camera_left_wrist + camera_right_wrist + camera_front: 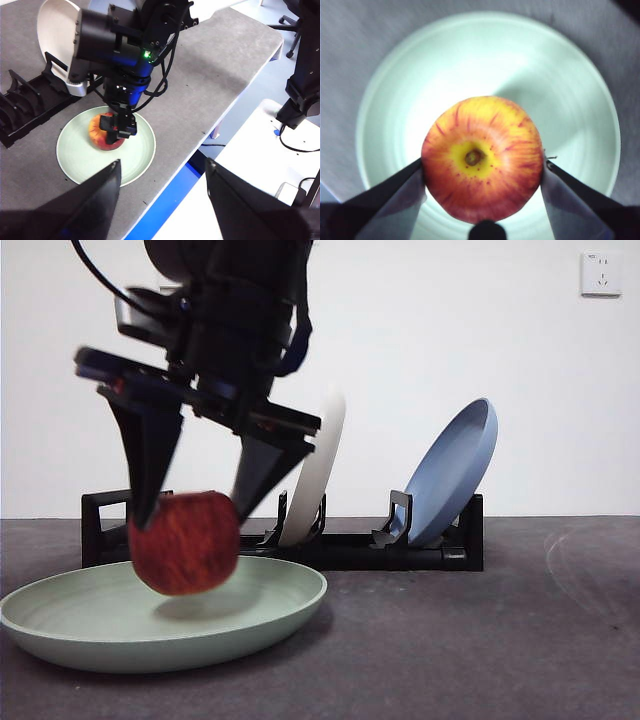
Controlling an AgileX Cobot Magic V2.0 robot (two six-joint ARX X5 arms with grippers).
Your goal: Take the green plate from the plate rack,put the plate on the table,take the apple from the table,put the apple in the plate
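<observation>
Far left in the front view: low black plastic plate rack with upright slotted posts (300, 540), stretching rightward along the back of the dark grey matte worktop (480, 640). In front of its left end, lying flat on the worktop: large round pale mint-green matte plate with shallow raised rim (60, 625). Above that plate, just clear of its floor with a shadow underneath: round deep-red apple with yellowish streaks (185, 542), pinched on both sides between the black jaws of the right gripper (190, 505), jaws spread only as wide as the fruit. Arm big and dark, coming down from the top of the picture.

Further right in the rack: round white plate (318, 470) standing on edge, leaning right. Next, round blue plate (455, 475), also on edge, leaning right, at the rack's right end. High on the wall at far right: white wall socket (600, 273).

Right wrist view: apple (482, 157) stem dip up, orange-yellow patch around it, a jaw touching each flank, green plate (570, 75) directly below.

Left wrist view: left gripper (162, 187) held high and well apart from the plate, jaws wide apart, holding nothing; beyond them the green plate (80, 160) near the worktop edge, apple (102, 137) over it in the right gripper (117, 129), rack (30, 100) just beside.
</observation>
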